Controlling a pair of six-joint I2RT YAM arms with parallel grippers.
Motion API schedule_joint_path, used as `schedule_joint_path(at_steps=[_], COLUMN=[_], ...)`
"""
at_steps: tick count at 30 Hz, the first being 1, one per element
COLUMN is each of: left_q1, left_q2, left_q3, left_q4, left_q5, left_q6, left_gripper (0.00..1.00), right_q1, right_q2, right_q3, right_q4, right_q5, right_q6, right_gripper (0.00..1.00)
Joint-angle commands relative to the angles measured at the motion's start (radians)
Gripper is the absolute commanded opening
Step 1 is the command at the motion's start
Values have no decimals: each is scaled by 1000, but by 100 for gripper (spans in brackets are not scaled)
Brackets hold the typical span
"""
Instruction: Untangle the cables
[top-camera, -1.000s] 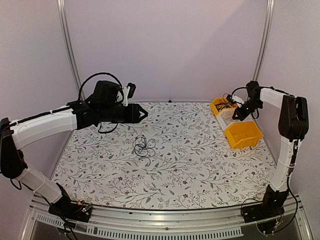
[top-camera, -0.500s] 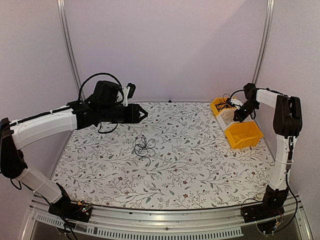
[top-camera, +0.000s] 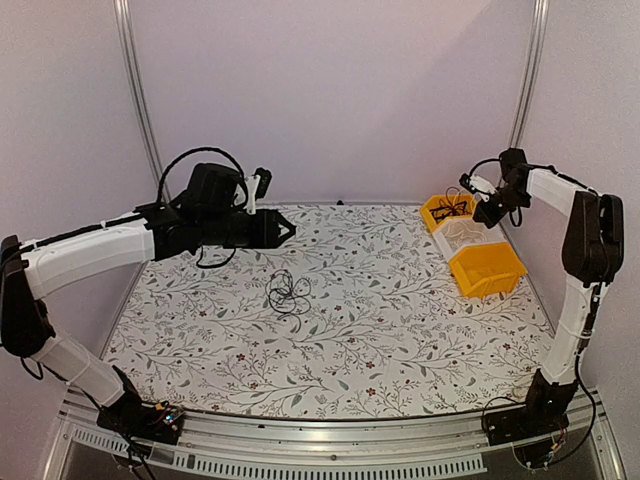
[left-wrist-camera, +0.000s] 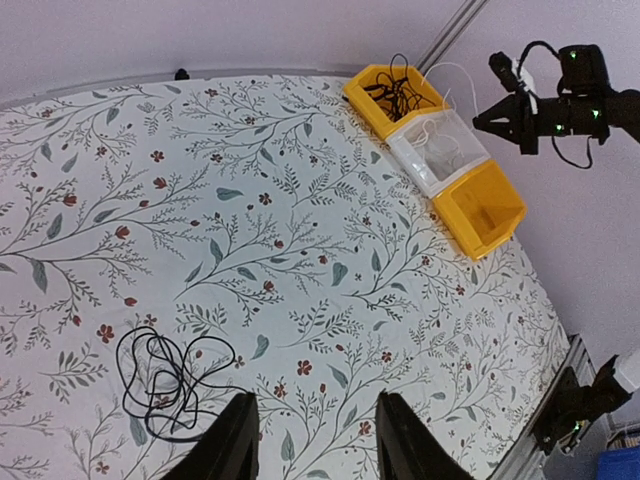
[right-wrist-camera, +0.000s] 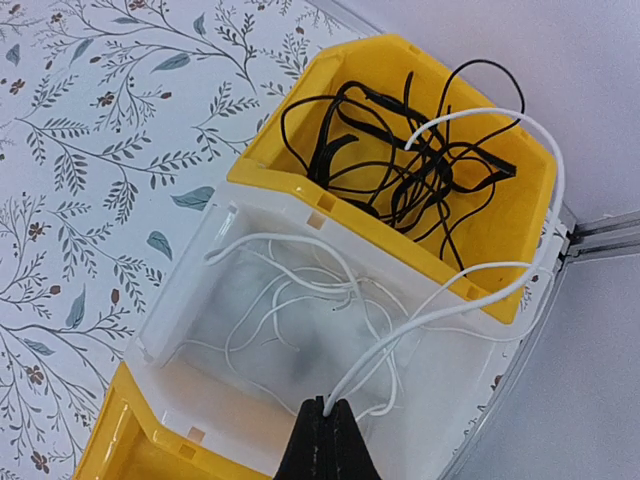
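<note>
A small tangle of thin black cables (top-camera: 288, 293) lies on the floral table, left of the middle; the left wrist view shows this tangle (left-wrist-camera: 165, 380) at lower left. My left gripper (top-camera: 290, 229) hovers above and behind it, open and empty (left-wrist-camera: 315, 398). My right gripper (top-camera: 483, 207) hangs over the bins at the back right. It is shut (right-wrist-camera: 325, 405) on a white cable (right-wrist-camera: 480, 290) that loops up out of the white bin (right-wrist-camera: 180, 300). More black cables (right-wrist-camera: 400, 160) fill the far yellow bin (right-wrist-camera: 290, 175).
Three bins stand in a row at the back right: a yellow one (top-camera: 437, 212), a white one (top-camera: 462, 232) holding several white cables, and a nearer yellow one (top-camera: 487, 270). Walls and metal frame posts (top-camera: 525, 90) close the back and sides.
My right gripper has risen and moved back toward the right wall, still shut on the white cable. The left arm and the black tangle have not moved.
</note>
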Motion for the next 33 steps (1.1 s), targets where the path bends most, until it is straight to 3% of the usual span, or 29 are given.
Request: schedule_joint_path(at_steps=[1,16,33], left_q1=[-7,-6,-6], left_q2=[15,46,41], left_q3=[-6,17,1], left_q4=[27,22,12], left_q5=[12,28,22], left_q6=[10,28,20], left_gripper=[43,43,43], right_q1=[-5,-5,-6], right_q2=[-103,-150,35], right_q3=[-46,-112,41], right_q4=[31,-114,-297], right_q5=[-39,-85,-29], right_q6=[-37,-162,-222], right_gripper=[0,0,0])
